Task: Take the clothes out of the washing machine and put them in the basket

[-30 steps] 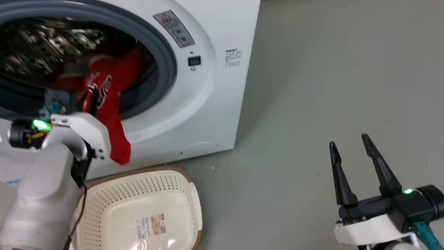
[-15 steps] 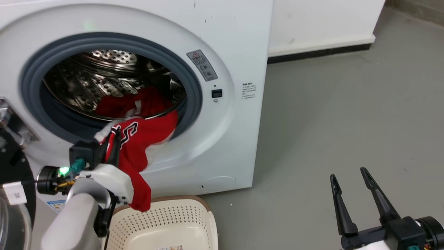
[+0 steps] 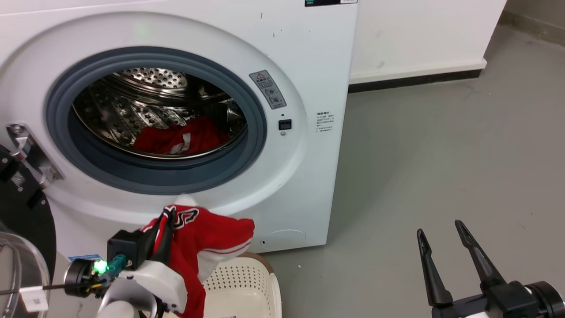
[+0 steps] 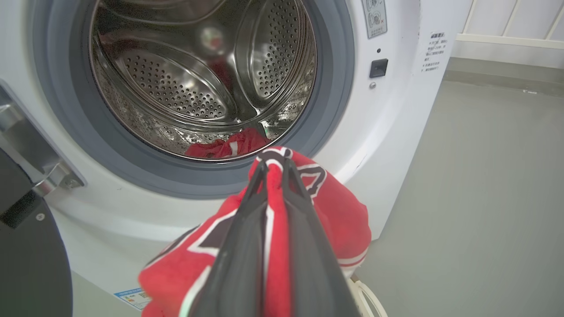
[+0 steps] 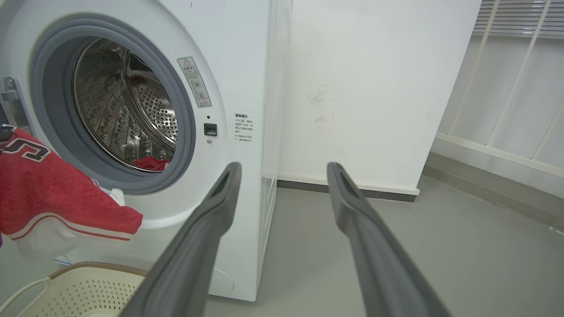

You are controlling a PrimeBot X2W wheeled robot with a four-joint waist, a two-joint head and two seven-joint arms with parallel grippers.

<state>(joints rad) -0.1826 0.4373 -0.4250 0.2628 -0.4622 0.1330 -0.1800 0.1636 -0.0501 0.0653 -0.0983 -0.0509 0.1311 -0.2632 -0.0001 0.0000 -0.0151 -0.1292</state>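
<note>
The white washing machine [image 3: 309, 66] stands with its round grey-rimmed opening uncovered. A red garment [image 3: 185, 139] lies at the bottom of the steel drum, and the left wrist view shows that drum garment [image 4: 229, 147] too. My left gripper [image 3: 165, 216] is shut on a red jersey [image 3: 207, 238] with black-and-white lettering, held clear of the opening, in front of the machine and above the cream basket [image 3: 247, 282]. From the left wrist the fingers [image 4: 246, 229] pinch that jersey [image 4: 339, 211]. My right gripper [image 3: 439, 232] is open over bare floor at the lower right.
The machine's black-framed door [image 3: 22, 212] hangs open at the far left beside my left arm. Grey floor [image 3: 441, 154] stretches to the right of the machine. A white wall with a dark skirting [image 3: 419, 75] runs behind.
My left gripper has drawn the jersey out of the drum opening and holds it in front of the machine, above the basket. The head camera has tilted up. The right gripper stays open.
</note>
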